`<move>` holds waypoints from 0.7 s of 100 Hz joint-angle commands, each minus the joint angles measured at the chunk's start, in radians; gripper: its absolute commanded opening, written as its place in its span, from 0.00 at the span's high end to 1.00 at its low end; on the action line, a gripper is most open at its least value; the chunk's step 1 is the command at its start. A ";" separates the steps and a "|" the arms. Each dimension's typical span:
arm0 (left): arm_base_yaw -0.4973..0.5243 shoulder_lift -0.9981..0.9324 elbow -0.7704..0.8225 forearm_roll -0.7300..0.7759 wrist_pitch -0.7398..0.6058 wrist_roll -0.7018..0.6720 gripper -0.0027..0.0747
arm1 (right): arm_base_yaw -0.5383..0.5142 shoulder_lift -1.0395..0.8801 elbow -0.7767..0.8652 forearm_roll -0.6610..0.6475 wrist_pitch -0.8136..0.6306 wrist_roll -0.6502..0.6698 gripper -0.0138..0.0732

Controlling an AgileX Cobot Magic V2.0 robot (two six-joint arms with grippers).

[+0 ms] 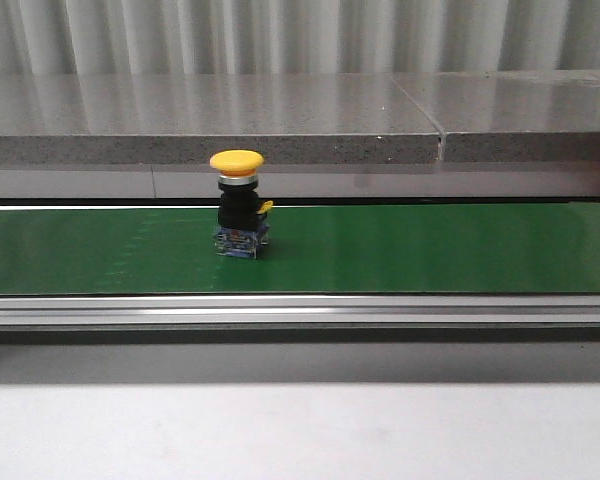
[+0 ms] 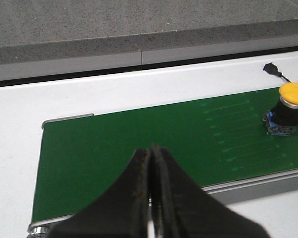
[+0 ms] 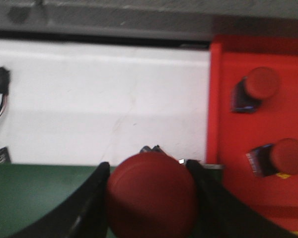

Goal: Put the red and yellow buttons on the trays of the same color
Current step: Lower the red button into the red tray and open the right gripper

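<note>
Buttons numbered four in all across my views: one yellow button (image 1: 237, 203) stood upright on the green conveyor belt (image 1: 430, 248), two red buttons (image 3: 256, 89) already lay on the red tray (image 3: 228, 163), and a third red button (image 3: 151, 196) sat between the fingers of my right gripper (image 3: 148, 198), its domed cap filling the gap. I held that one clenched from both sides over the belt's end, just beside the red tray, which I judged was so it could go across to join the other two of its colour. My left gripper (image 2: 151, 193) was pressed closed on nothing, fingers touching, and hung over the near side of the belt towards its left end, well apart from the yellow button, which stood farther along the belt to the right; I took that as waiting for it. Only a yellow edge showed at the bottom right corner of my right wrist view, just nearer than the red tray, which I took for the yellow tray. A small black connector (image 2: 271, 68) on its wire lay on the white table (image 2: 20, 124) just beyond the belt's far edge
</note>
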 commanded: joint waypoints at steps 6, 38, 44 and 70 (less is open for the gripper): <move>-0.008 0.002 -0.025 -0.028 -0.066 0.001 0.99 | -0.103 0.037 -0.148 -0.001 -0.013 -0.004 0.62; -0.008 0.002 -0.025 -0.028 -0.066 0.001 0.99 | -0.224 0.323 -0.448 -0.001 -0.004 -0.004 0.62; -0.008 0.002 -0.025 -0.028 -0.066 0.001 0.99 | -0.235 0.372 -0.501 -0.001 -0.002 -0.004 0.62; -0.008 0.002 -0.025 -0.028 -0.066 0.001 0.99 | -0.253 0.543 -0.648 -0.001 0.000 -0.004 0.62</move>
